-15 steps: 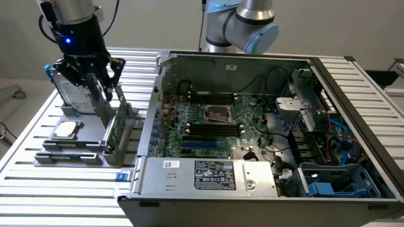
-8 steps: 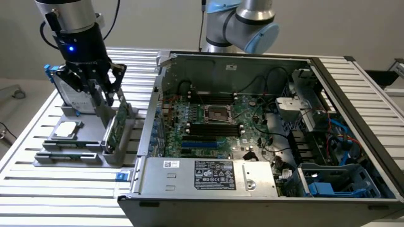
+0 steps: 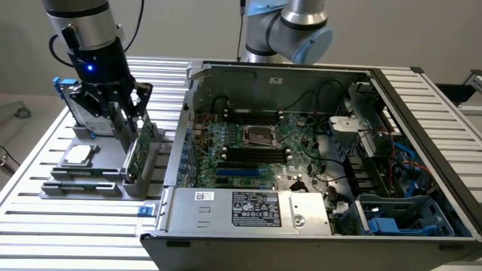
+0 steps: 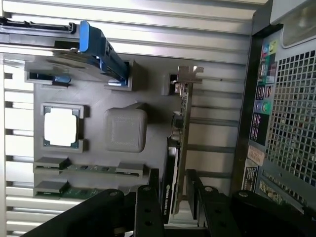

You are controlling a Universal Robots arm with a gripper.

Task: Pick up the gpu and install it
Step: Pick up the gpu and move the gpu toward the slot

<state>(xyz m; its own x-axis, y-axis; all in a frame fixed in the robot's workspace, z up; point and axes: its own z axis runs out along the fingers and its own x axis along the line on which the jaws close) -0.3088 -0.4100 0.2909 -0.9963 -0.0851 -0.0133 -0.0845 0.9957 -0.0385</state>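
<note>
Straddling the small, flat gpu (image 3: 139, 151) (image 4: 177, 123), a green circuit board with a black cover and a silver end bracket, with my gripper (image 3: 126, 129) (image 4: 173, 173).

I hang in the upper left of the exterior view, my fingers unclenched, one on each side of the card without gripping it. The card stands on edge in a slot of the grey plastic parts holder (image 3: 104, 148) (image 4: 158, 98) at the frame's left. The holder is on the slatted aluminium table (image 3: 45, 226), just beside the open black computer case (image 3: 301, 68) at centre and right.
</note>
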